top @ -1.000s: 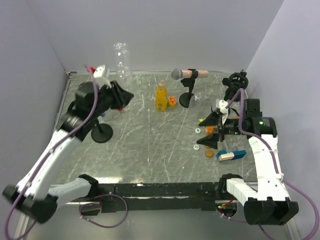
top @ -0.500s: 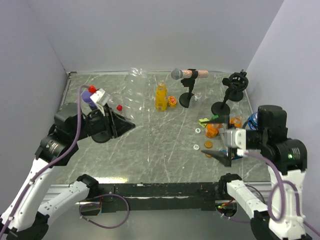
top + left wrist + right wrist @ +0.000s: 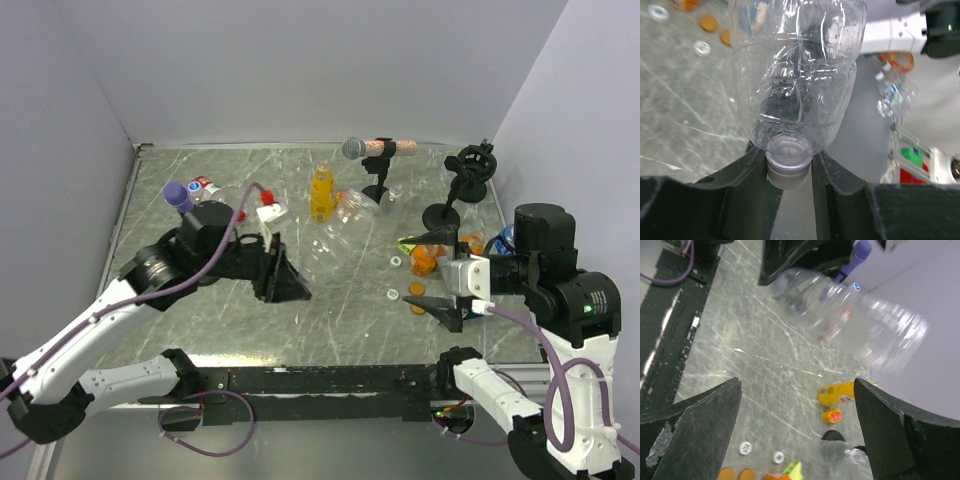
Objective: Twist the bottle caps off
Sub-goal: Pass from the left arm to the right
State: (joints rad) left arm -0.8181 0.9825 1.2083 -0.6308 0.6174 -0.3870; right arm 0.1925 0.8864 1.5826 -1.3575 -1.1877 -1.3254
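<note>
The left end effector is clenched on the neck of a clear bottle. The bottle is thin, crinkled plastic with ribbed, dented walls, and it is held above the grey marbled table. Its pale, smooth round cap sits between the black fingers. The right end effector gapes wide, grasping nothing.
</note>
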